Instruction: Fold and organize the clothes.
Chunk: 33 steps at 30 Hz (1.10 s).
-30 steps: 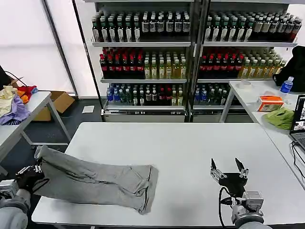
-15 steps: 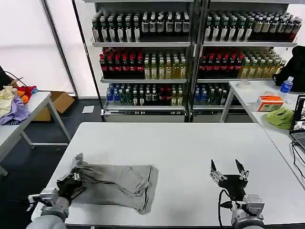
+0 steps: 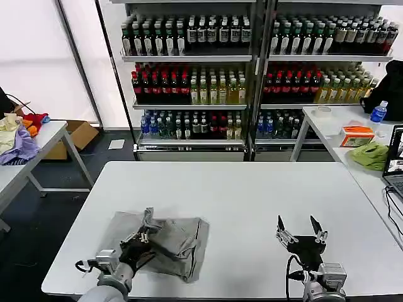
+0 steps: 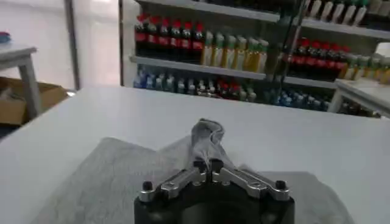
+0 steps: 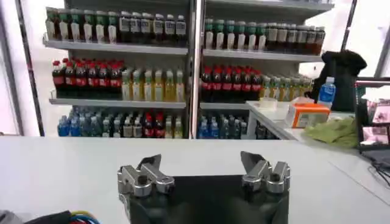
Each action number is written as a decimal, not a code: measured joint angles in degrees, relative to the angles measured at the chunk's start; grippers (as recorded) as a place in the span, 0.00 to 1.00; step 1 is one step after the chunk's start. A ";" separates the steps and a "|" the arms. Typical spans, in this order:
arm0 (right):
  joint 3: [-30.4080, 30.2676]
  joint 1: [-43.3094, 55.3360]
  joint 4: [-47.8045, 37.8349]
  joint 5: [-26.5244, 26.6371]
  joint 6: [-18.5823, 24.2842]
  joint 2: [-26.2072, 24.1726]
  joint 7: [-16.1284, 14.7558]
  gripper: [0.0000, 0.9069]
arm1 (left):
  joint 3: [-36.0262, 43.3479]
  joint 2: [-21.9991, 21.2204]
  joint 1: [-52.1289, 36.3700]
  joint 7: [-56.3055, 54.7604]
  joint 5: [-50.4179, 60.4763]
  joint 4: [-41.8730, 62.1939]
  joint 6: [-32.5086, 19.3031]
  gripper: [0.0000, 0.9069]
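At the bottom left of the head view, the left gripper (image 3: 146,234) sits over the near-left part of the white table (image 3: 252,195), its jaws closed on a pinch of the grey shirt (image 3: 179,239). The left wrist view shows this close up: the two fingers (image 4: 199,164) meet on a raised peak of the fabric, and the rest of the shirt (image 4: 109,176) spreads flat beneath them. In the head view the shirt lies as a bunched, folded bundle in the lower left of the frame, near the table's front edge, with the pinched part lifted above it.

At the bottom right of the head view, the right gripper (image 3: 297,228) hovers above bare tabletop, jaws spread wide and holding nothing; it is well apart from the shirt. The right wrist view shows the same gripper (image 5: 204,165) with both fingers standing apart and open air between them.

Farther back, in the upper half of the frame, shelves of bottled drinks (image 3: 252,69) fill the wall. A side table (image 3: 352,135) at the right edge carries a lime-green cloth (image 3: 370,155).
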 measured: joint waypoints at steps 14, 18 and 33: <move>-0.74 -1.27 -0.69 -1.38 0.69 0.93 -0.06 1.00 | 6.95 -2.11 -1.26 -2.43 -3.83 -1.02 2.18 0.00; -0.93 -1.17 -0.74 -1.48 0.71 0.99 -0.09 1.00 | 7.58 -2.75 -1.67 -2.67 -4.67 -0.79 2.38 0.00; -1.47 -1.37 -1.29 -1.61 1.15 1.15 -0.07 1.00 | 9.93 -5.46 -2.77 -2.30 -5.35 0.61 2.92 0.34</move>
